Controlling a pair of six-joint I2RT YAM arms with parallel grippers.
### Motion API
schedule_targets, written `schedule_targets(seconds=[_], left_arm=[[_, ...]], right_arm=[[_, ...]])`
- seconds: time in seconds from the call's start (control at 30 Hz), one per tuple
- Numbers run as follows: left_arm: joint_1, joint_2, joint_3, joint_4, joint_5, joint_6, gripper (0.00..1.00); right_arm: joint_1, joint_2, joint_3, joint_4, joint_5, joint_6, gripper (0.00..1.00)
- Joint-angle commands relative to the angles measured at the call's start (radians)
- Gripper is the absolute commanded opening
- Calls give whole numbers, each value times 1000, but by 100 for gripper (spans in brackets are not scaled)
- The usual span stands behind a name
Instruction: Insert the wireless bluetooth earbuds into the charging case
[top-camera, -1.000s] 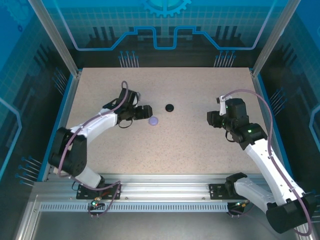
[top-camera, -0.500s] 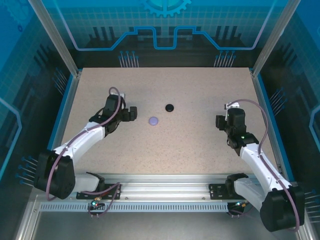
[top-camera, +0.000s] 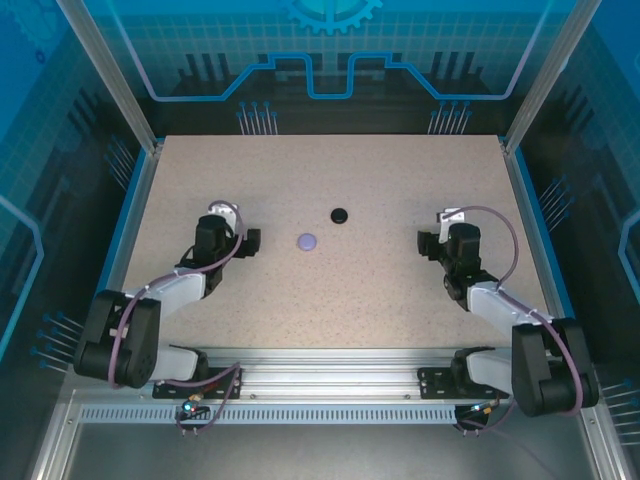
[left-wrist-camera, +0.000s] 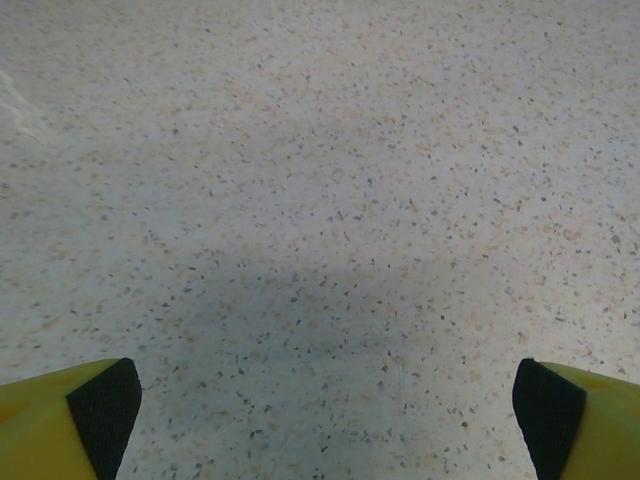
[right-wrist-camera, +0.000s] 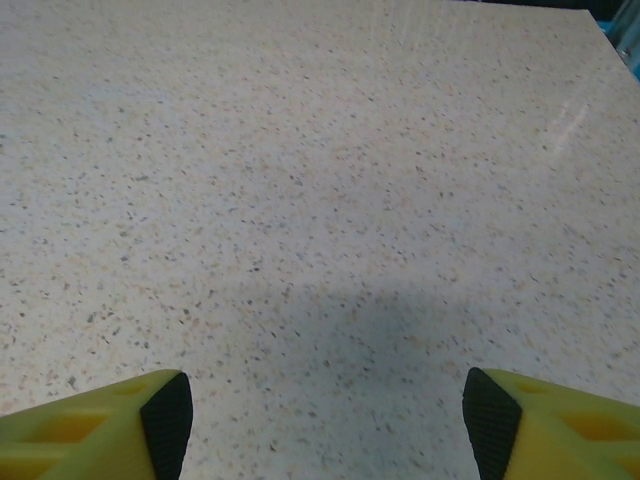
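Two small round cases lie near the middle of the table (top-camera: 350, 300): the purple case (top-camera: 306, 240) nearer the arms and the black case (top-camera: 340, 214) just beyond it to the right, apart from each other and both lying flat. From above each reads as a plain disc, too small to tell whether its lid is up or down, and whether earbuds sit inside either one cannot be told. The left arm (top-camera: 170, 285) lies low and folded along the left side of the table, its left gripper (top-camera: 250, 238) pointing right toward the purple case, near it but not touching, with bare tabletop between. The right arm (top-camera: 495, 298) is folded likewise on the right side, the right gripper (top-camera: 424, 240) pointing left, well apart from both cases. The two grippers sit at about the same depth on the table as the purple case, which lies between them (closer to the left one). In the left wrist view the left gripper (left-wrist-camera: 325, 400) is spread wide, its yellow fingers with black pads (left-wrist-camera: 105, 400) at the bottom corners, and speckled tabletop with a soft shadow lies between them. The right wrist view gives the same for the right gripper (right-wrist-camera: 325, 410): pads (right-wrist-camera: 168, 415) far apart, jaws released and grasping nothing, the speckled surface stretching ahead
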Motion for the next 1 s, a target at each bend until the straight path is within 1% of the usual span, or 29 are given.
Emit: schedule_targets(seconds=[0.0,0.03,0.1,0.13,0.2,0.33,0.43,0.47,0.5,0.53,0.57,0.97], left_arm=[[42,29,-9,152,162,38,99],[52,29,-16,164,167,37,99],[80,57,-80,318,184,30,99],[104,69,-93,361,203,9,99],[126,78,-95,375,227,-11,99],[127,147,-117,477,221,-11,99],[125,142,-109,448,185,-26,99],[125,149,-86,417,158,-38,99],[125,147,-76,393,139,-45,99],[125,152,-78,407,135,-46,99],[125,149,-78,395,135,-46,99],[121,149,-72,388,122,-45,99]], right_arm=[[-16,40,-37,211,-68,-38,76],[-16,50,-36,218,-77,-45,76],[-15,73,-35,258,-85,-58,77],[-15,85,-36,287,-83,-64,77],[-16,121,-36,337,-85,-74,77],[-14,217,-20,392,-89,-83,78],[-13,283,-13,432,-77,-81,81],[-6,299,6,439,-55,-84,83],[-19,289,18,381,-78,-69,86],[-25,297,15,403,-81,-69,99],[-28,290,20,379,-86,-65,100],[-35,293,22,380,-104,-65,100]])
